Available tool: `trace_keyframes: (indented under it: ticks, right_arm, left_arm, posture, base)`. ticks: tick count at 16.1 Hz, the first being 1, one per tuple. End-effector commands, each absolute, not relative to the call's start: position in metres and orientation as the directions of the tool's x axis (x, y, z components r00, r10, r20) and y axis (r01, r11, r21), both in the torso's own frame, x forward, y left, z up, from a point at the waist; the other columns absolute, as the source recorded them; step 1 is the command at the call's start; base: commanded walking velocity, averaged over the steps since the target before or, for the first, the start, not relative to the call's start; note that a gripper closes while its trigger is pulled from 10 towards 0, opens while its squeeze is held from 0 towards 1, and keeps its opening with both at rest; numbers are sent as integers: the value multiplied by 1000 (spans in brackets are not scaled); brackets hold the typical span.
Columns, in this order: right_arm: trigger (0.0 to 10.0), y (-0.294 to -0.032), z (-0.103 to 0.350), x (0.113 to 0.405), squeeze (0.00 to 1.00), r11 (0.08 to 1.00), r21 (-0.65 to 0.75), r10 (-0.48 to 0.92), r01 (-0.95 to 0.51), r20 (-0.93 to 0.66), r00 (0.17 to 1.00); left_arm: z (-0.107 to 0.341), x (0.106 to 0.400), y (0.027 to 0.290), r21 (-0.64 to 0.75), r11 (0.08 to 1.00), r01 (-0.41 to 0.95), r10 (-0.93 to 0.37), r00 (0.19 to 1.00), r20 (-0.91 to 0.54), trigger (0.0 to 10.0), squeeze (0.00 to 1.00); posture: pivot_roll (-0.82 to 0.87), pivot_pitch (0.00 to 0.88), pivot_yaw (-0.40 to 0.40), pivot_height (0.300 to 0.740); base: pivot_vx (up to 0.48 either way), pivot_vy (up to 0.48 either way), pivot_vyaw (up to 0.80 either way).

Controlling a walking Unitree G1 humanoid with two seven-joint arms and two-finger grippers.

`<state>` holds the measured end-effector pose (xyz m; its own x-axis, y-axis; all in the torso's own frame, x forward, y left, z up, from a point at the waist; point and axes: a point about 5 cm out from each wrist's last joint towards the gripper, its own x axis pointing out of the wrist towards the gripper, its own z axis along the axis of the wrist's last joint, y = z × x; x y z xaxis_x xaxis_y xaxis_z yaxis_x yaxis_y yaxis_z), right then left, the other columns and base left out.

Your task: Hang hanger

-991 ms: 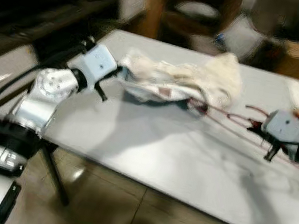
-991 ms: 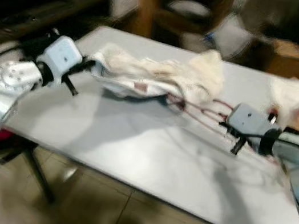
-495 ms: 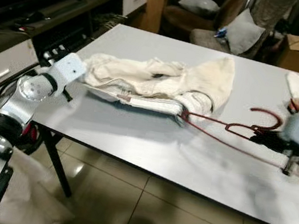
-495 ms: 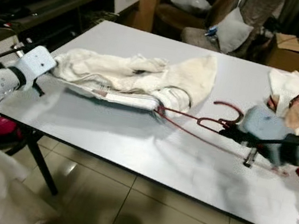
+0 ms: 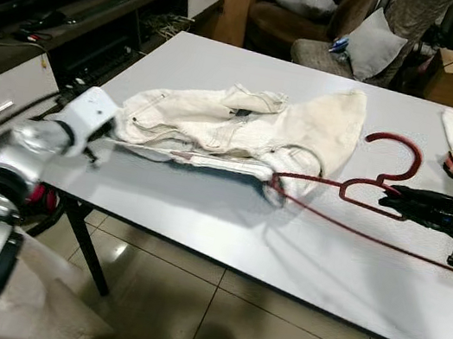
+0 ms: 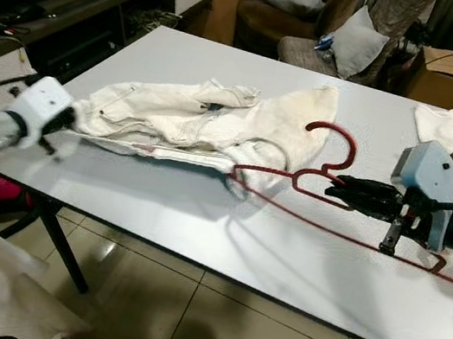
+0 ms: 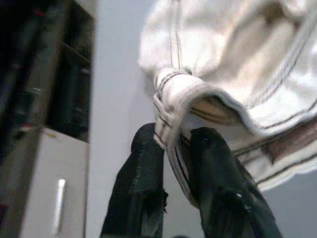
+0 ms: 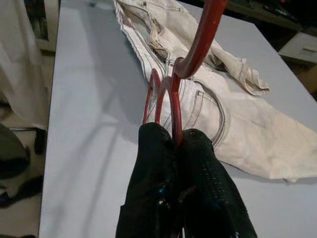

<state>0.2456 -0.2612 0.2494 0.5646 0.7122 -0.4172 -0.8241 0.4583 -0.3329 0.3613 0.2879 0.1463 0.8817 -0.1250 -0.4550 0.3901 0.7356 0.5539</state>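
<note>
Right gripper (image 6: 354, 195) clamped shut on dark-red wire hanger (image 6: 324, 176) beside cream denim trousers (image 6: 208, 122), left gripper (image 7: 173, 148) pinching their waistband, likely for tension.

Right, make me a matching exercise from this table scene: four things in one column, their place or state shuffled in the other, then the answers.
Things:
1. red hanger
2. white jeans
3. left gripper
4. grey cushion

Places or states:
A. lies spread across the middle of the white table
B. rests on the armchair beyond the table's far edge
C. pinched at its neck by the right gripper, one arm tucked into the cloth
D. shut on the waistband at the garment's end, near the table's left edge

Pairs: 1-C, 2-A, 3-D, 4-B
</note>
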Motion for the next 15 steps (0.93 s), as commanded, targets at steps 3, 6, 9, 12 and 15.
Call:
trace_keyframes:
  ticks: [3,6,9,12,15]
  right_arm:
    - [10000,-260,257,231,0,423,-283,751,-860,-421,508]
    - [10000,-269,247,235,0,437,-348,635,-829,-533,559]
    - [10000,-262,232,254,0,512,-369,608,-775,-481,631]
    - [10000,-236,228,263,0,564,-226,738,-794,-292,608]
    - [10000,-229,220,250,0,468,-84,832,-880,-294,471]
  left_arm:
    - [154,339,321,462,689,558,-215,766,-606,10000,1000]
    - [167,339,325,402,752,523,-284,807,-517,10000,1000]
    - [174,347,306,195,827,526,-448,829,-335,10000,1000]
    - [181,352,292,26,844,536,-528,838,-141,10000,1000]
    - [186,354,289,-3,859,512,-511,857,-66,10000,1000]
  posture:
    - [-126,0,63,740]
    - [-121,0,59,740]
    - [-121,0,54,740]
    - [-122,0,52,740]
    - [-124,0,50,740]
  base:
    - [0,0,0]
    - [0,0,0]
    - [0,0,0]
    - [0,0,0]
    - [0,0,0]
